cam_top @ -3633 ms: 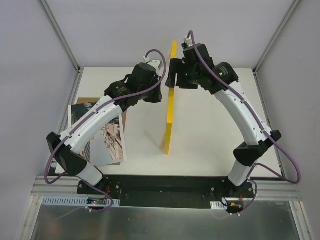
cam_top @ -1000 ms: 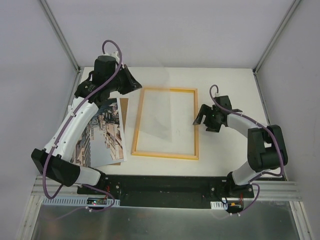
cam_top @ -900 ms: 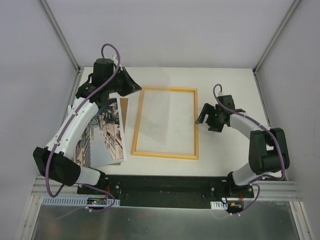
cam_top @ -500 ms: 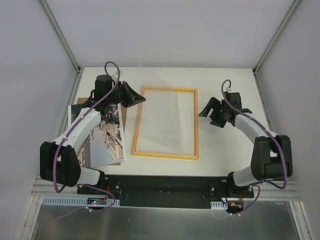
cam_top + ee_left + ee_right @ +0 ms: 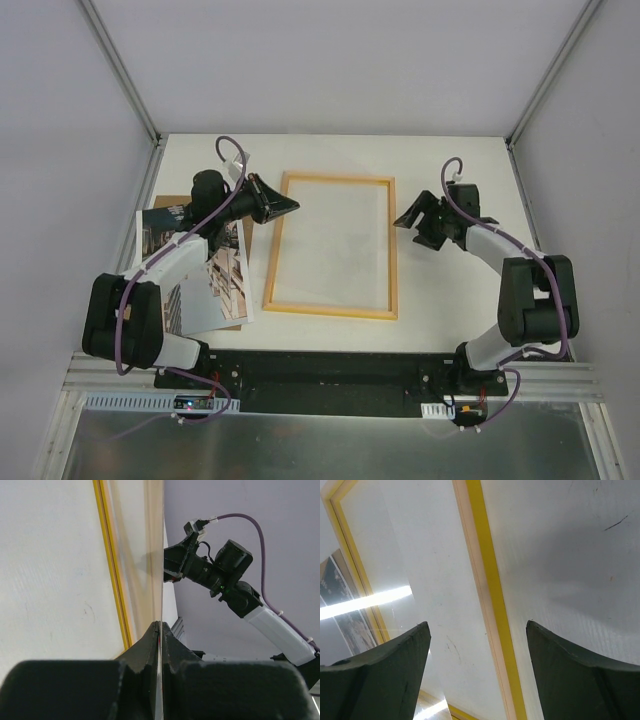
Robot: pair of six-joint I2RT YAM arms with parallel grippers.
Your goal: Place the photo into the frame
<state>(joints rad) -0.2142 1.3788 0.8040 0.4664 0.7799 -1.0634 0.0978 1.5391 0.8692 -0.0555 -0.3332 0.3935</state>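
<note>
White table (image 5: 450, 290) inside plain grey walls, arms bolted at its near edge. The frame (image 5: 330, 310) is lying flat around the middle of the table, long sides running near to far, pale wood side facing up. A clear pane held over it by the left hand is reflecting light in the right wrist view.

The photo (image 5: 215, 285) is lying flat by the table's left edge, well outside the frame and just beside the frame's left rail. It is resting partly on a brown backing board (image 5: 170, 203), with the left arm passing over it.

The left hand (image 5: 290, 206) is reaching toward the frame's far-left corner, its fingers pressed tight together – the thin edge of the clear pane showing between them. In the left wrist view the closed tips (image 5: 159, 640) are pointing along the frame's yellow edge (image 5: 112, 580). The tips are well above the rail, not touching it.

The right hand (image 5: 408, 232) is hanging just off the frame's right rail, toward the table's far-right side, with its jaws spread wide and gripping nothing. In the right wrist view the two fingers (image 5: 375, 670) are standing either side of the rail (image 5: 485, 580), pale wood and a yellow strip showing – no contact visible there.
</note>
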